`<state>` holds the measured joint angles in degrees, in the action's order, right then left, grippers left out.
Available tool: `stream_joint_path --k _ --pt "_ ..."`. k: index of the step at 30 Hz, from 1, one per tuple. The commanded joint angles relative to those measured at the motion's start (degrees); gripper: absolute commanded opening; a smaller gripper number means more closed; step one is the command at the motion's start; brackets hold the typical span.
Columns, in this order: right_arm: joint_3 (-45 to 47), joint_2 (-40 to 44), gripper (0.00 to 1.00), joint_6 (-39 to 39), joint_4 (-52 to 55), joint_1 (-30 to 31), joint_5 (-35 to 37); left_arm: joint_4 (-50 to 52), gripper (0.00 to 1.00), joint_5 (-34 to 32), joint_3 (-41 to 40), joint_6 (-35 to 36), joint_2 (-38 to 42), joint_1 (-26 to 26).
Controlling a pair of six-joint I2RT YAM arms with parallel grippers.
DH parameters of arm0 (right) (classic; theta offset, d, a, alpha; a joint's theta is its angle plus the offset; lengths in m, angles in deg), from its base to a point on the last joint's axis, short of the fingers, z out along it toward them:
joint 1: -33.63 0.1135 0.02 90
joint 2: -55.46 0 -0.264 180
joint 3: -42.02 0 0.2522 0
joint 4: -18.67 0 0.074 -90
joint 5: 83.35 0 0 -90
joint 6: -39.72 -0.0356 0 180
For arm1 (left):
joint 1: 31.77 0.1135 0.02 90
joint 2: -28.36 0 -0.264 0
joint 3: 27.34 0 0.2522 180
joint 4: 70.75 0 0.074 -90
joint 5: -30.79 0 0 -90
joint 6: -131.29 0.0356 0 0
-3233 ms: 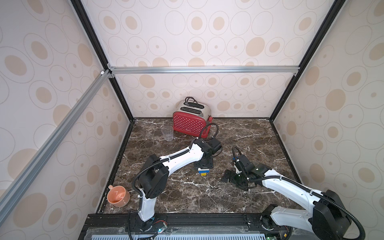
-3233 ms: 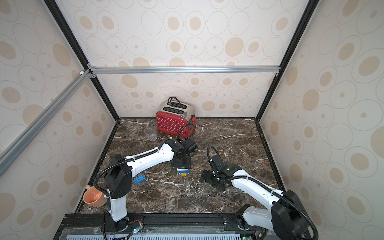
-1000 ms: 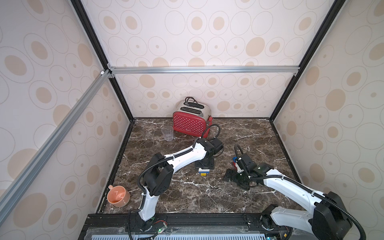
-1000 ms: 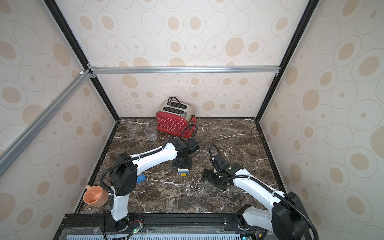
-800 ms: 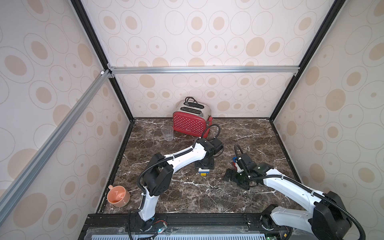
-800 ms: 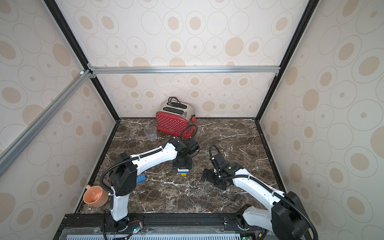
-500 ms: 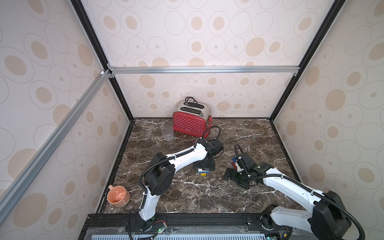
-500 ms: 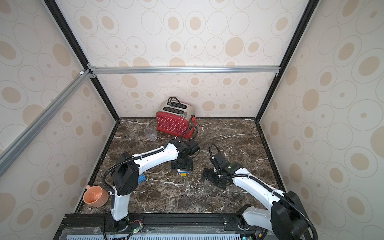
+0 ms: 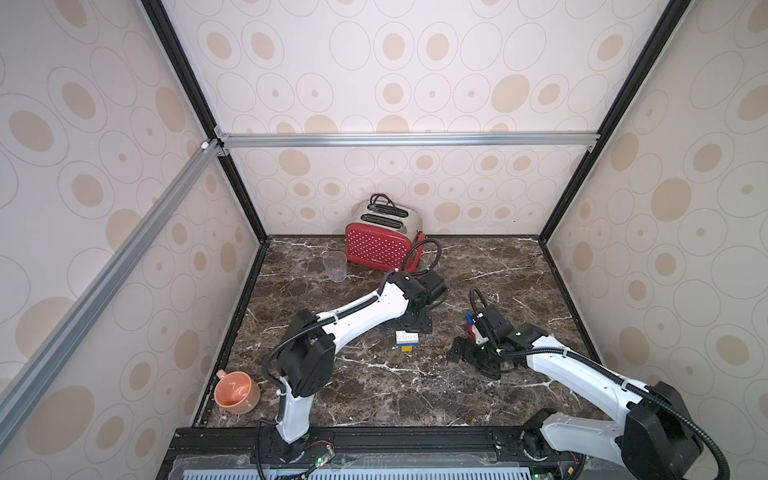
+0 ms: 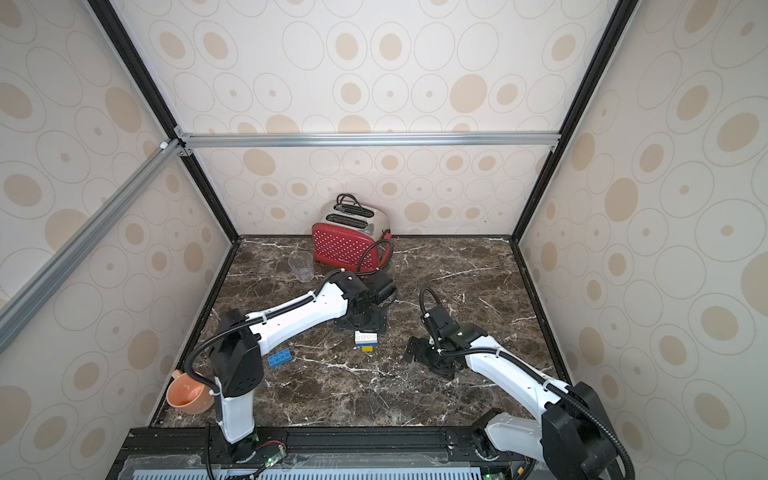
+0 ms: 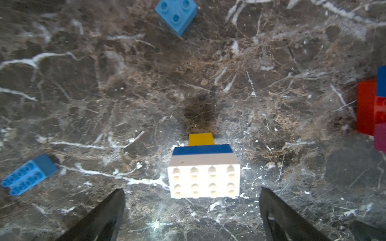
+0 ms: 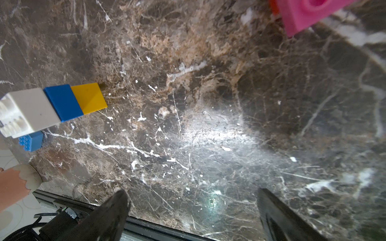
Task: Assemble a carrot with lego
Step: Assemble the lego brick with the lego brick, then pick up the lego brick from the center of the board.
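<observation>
Left gripper (image 11: 192, 217): jaws spread wide, released, nothing held. In the left wrist view the carrot (image 11: 203, 173) lay on the tabletop (image 11: 271, 94) just ahead of the jaws, touching neither. The carrot had 3 layers: white, blue, yellow. Its white studded face pointed toward the left gripper and its yellow tip pointed away. In both top views the carrot (image 9: 407, 340) (image 10: 366, 340) sat near mid-tabletop, just in front of the low left gripper.

Right gripper (image 12: 192, 215): jaws also wide apart, empty, only bare tabletop between them. In a top view the right gripper (image 9: 473, 361) sat low over the tabletop, to the right of the carrot and well apart from it.

Loose lego:
- Long blue brick (image 10: 279, 358) flat on the tabletop beside the left arm, well apart from the carrot.
- Square blue brick (image 11: 176, 14), 4 studs up, visible in the left wrist view only.
- Red brick (image 9: 471, 331) with a small blue brick (image 9: 468, 319) against it, just behind the right wrist. The pink brick (image 12: 309, 12) sat beside the red brick. Cannot tell whether these 3 were joined.

Other items: red toaster (image 9: 380, 245) at the back wall, a clear glass (image 9: 335, 266) just to its left, and a peach cup (image 9: 235, 392) near the front-left corner.
</observation>
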<state>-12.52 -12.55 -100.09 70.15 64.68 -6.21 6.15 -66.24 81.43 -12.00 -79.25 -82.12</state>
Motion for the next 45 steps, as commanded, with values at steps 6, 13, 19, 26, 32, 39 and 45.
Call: stream_joint_path --k 6,13,19,26,32,39,45 --pt "-2.09 0.13 0.99 0.86 1.32 -0.31 -0.05 4.54 0.99 -6.78 -14.19 -0.51 15.23 3.46" --pt "-2.42 -0.20 0.99 1.24 0.88 -0.34 -0.72 1.24 0.99 -7.43 -31.42 1.47 25.89 11.31" --pt "-2.39 -0.44 0.99 1.26 0.53 -0.30 -1.29 -4.74 0.99 -3.80 -42.58 3.38 32.08 21.77" --pt "-2.89 -0.49 0.99 1.54 0.52 -0.36 -1.35 -12.38 0.91 2.90 -48.15 5.72 31.00 30.09" --pt "-3.04 -0.20 0.99 1.56 0.79 -0.32 -1.29 -16.69 0.86 4.04 -48.79 7.91 27.96 33.12" --pt "-2.89 -0.19 0.99 1.47 0.71 -0.32 -1.02 -19.20 0.84 3.70 -49.60 8.18 25.79 35.15" --pt "-3.32 -0.72 0.99 1.64 0.61 -0.36 -1.04 -18.87 0.80 2.32 -48.95 9.08 24.41 36.37"
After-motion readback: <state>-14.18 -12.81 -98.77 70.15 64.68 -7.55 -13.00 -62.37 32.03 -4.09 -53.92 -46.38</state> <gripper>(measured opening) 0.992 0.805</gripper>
